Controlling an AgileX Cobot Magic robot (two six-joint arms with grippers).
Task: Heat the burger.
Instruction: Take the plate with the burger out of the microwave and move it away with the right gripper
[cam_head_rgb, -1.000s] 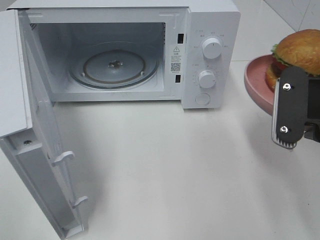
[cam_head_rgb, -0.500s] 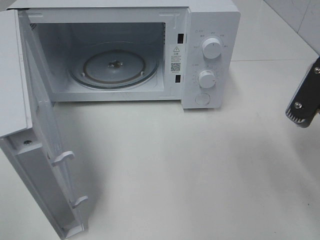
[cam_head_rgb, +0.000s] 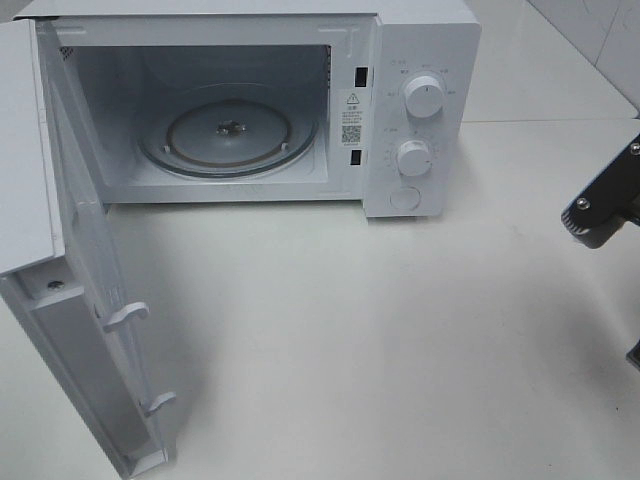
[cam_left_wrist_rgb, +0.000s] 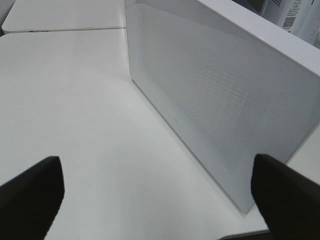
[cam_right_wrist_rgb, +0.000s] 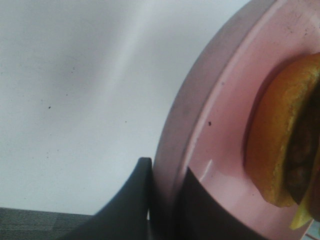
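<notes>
only our right wrist view shows the golden-bunned burger (cam_right_wrist_rgb: 280, 150), sitting on a round pink plate (cam_right_wrist_rgb: 220, 125) whose rim our right gripper (cam_right_wrist_rgb: 165, 200) pinches. overhead shows the white microwave (cam_head_rgb: 420, 110), door open. our left gripper (cam_left_wrist_rgb: 160, 195) gapes beside that door.

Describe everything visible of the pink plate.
The pink plate shows only in the right wrist view: round, smooth and glossy, with a raised rim and a few dark specks. The right gripper is shut on its rim, one finger on each side of the edge. The burger sits on it, its golden-brown bottom bun resting on the plate's surface. The plate appears lifted above the white table. Its far side is out of frame.
</notes>
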